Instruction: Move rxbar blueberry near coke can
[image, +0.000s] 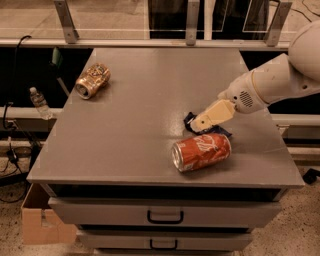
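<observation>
The coke can (201, 151), red-orange with white script, lies on its side near the front right of the grey table (140, 125). The rxbar blueberry (189, 119), a dark navy wrapper, lies just behind the can, mostly covered by my gripper (200, 123). Only its left end and a bit of its right end show. The gripper reaches in from the right on a white arm (270, 85) and sits low over the bar, right behind the can.
A gold-brown patterned can (92, 80) lies on its side at the far left of the table. Drawers (165, 216) are below the front edge. A cardboard box (40, 220) and a water bottle (38, 102) are off the table's left side.
</observation>
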